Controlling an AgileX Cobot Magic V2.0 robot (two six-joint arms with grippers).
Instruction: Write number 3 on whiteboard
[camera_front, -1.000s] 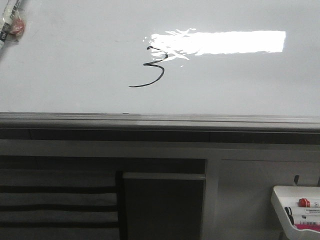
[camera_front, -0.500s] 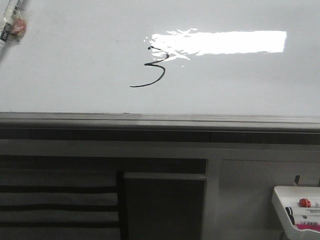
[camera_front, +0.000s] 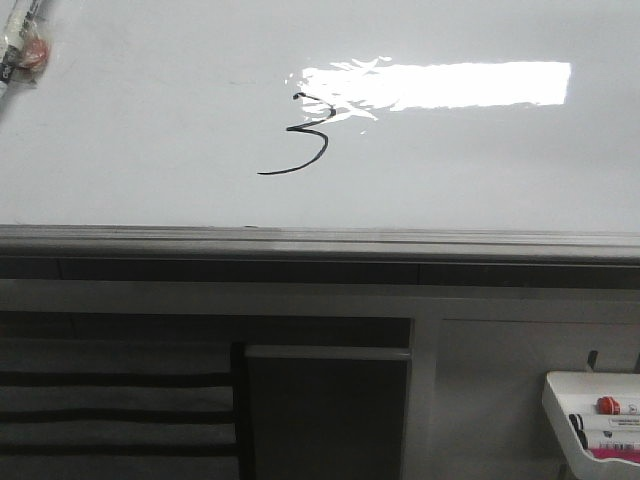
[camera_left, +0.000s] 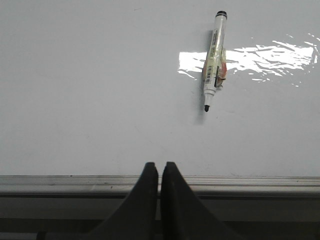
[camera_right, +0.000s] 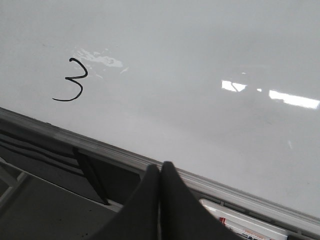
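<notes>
A finished black 3 (camera_front: 300, 135) sits on the whiteboard (camera_front: 480, 170), slanted, just beside the bright glare strip and well above the grey edge rail (camera_front: 320, 240). The writing step looks complete; judged from the board alone, little is left but to keep both arms clear of the wet ink.

The marker (camera_left: 214, 60) lies uncapped on the board, tip toward the rail, apart from either arm and far off to the left of the 3 in the front view. The left end effector (camera_left: 159, 170) is pressed closed with nothing between its fingers, hovering over the rail. The right end effector (camera_right: 160, 170) is likewise closed and empty, also above the rail, with the 3 well away from it.

Any further move would likely be a retreat back over the rail, where there is open room. The board around the 3 is bare, so a smear is the main risk. A small white tray (camera_front: 590, 410) of markers hangs below right.
</notes>
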